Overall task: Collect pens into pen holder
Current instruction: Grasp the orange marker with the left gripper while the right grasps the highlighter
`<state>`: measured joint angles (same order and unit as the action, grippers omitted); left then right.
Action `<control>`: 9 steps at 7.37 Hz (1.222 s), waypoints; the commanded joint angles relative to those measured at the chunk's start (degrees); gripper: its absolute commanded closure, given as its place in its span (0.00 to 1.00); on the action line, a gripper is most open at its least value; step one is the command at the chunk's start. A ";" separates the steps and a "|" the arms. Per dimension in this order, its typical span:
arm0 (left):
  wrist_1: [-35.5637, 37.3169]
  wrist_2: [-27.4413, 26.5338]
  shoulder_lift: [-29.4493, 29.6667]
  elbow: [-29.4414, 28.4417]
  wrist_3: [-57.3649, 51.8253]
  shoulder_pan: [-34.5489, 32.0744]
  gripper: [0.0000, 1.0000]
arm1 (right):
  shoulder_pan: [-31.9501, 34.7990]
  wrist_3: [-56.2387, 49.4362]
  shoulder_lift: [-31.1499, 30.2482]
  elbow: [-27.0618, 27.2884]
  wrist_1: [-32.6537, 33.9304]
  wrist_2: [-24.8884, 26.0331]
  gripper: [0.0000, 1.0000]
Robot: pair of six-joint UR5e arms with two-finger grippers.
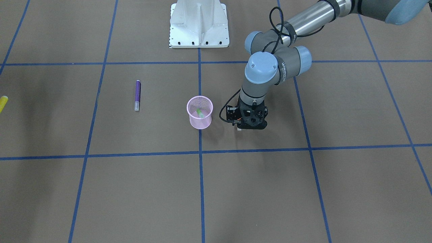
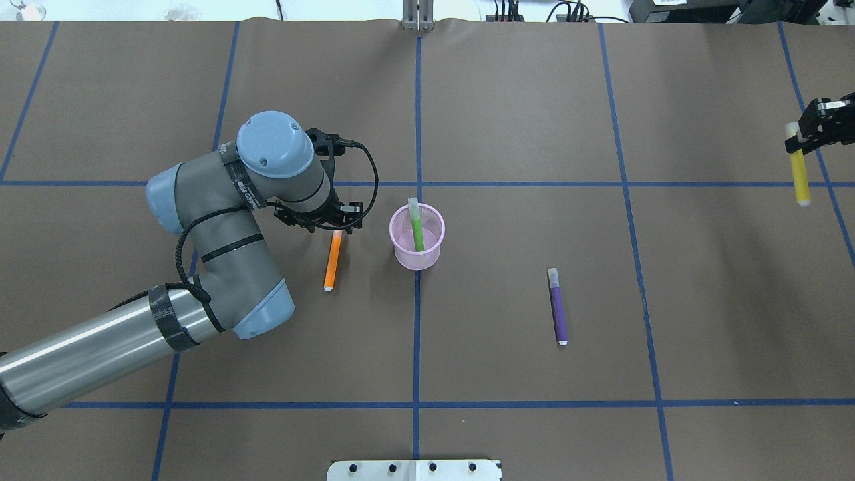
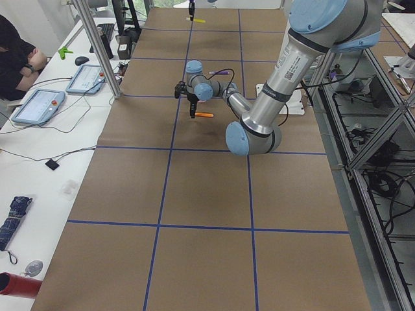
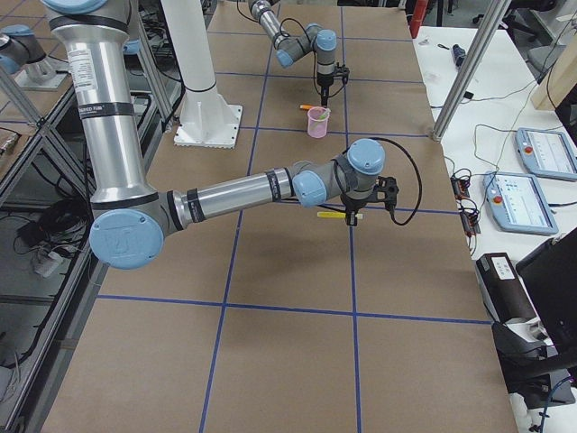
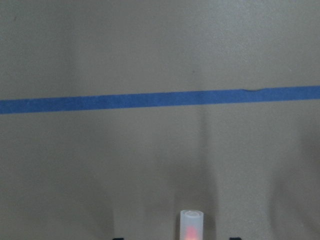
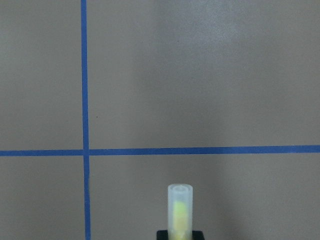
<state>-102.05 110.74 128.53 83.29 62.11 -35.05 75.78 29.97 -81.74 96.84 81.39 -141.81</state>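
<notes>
Left of the pink cup [image 2: 417,235], the left gripper [image 2: 336,229] is closing on the orange pen [image 2: 332,260]. At the frame's right edge, the right gripper [image 2: 793,140] clamps the yellow pen [image 2: 798,175].

Left gripper [image 2: 336,226] pointed down, fingers closing on orange pen [image 2: 332,260]; right gripper [image 2: 801,137] clamped on yellow pen [image 2: 798,175].

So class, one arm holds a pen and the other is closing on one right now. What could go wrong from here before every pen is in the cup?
1. The left gripper is closing on the orange pen near one end only; it may swing or slip on the way.
2. The green pen leans across the pen holder, so an incoming pen might strike it or tip the light cup.
3. The right gripper carries the yellow pen far from the cup, a long trip.
</notes>
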 commanded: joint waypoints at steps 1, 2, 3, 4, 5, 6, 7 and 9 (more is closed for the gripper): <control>0.10 0.00 0.22 -0.49 0.03 0.68 0.31 | -0.02 0.00 0.09 -0.07 0.00 -0.05 1.00; 0.01 0.00 0.23 -0.67 -0.05 0.77 0.32 | -0.02 0.00 0.09 -0.07 0.00 -0.05 1.00; -0.08 -0.08 0.31 -1.02 -0.06 1.03 0.34 | -0.02 0.00 0.09 -0.07 0.00 -0.05 1.00; -0.17 0.00 0.31 -0.94 -0.06 1.03 0.35 | -0.02 0.00 0.09 0.02 0.00 -0.05 1.00; -0.17 0.00 0.23 -0.94 -0.06 1.03 0.40 | -0.02 0.00 0.09 -0.07 0.00 -0.14 1.00; -0.17 0.00 0.31 -0.85 0.03 1.12 0.46 | -0.02 0.00 0.09 0.02 0.00 -0.14 1.00; -0.17 0.00 0.31 -0.85 0.03 1.12 0.55 | -0.02 0.00 0.09 -0.07 0.00 -0.14 1.00; -0.17 0.00 0.31 -0.85 0.03 1.12 0.74 | -0.02 0.00 0.09 -0.07 0.00 -0.05 1.00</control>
<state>-102.22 110.74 128.84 82.44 62.13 -33.93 75.76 29.97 -81.65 96.78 81.39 -141.89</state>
